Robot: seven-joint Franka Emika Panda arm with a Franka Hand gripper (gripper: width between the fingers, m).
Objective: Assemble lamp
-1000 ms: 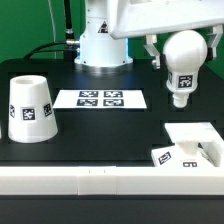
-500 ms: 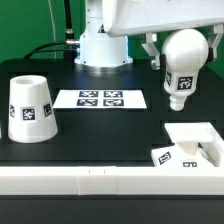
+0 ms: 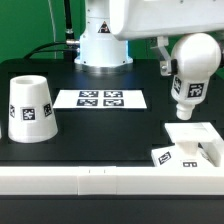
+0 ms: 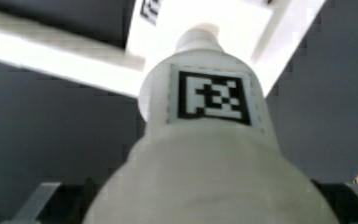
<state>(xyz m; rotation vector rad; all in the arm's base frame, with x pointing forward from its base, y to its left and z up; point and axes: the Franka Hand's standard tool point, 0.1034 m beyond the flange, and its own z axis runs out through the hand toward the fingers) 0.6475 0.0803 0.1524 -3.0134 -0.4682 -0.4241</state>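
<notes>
My gripper (image 3: 178,62) is shut on the round head of the white bulb (image 3: 192,70), which hangs neck-down and slightly tilted above the table at the exterior view's right. The bulb fills the wrist view (image 4: 202,130), tag facing the camera, neck pointing away. The neck tip is a little above the flat square stepped base (image 3: 192,145), which lies by the front wall at the exterior view's right. The cup-like tapered shade (image 3: 31,108) stands mouth-down at the exterior view's left.
The marker board (image 3: 100,98) lies flat in the middle of the black table. A low white wall (image 3: 90,178) runs along the table's front edge. The robot's white pedestal (image 3: 103,45) stands at the back.
My gripper has carried the bulb toward the exterior view's right and lower, so it now hangs closer over the base. The shade and base have not moved.
</notes>
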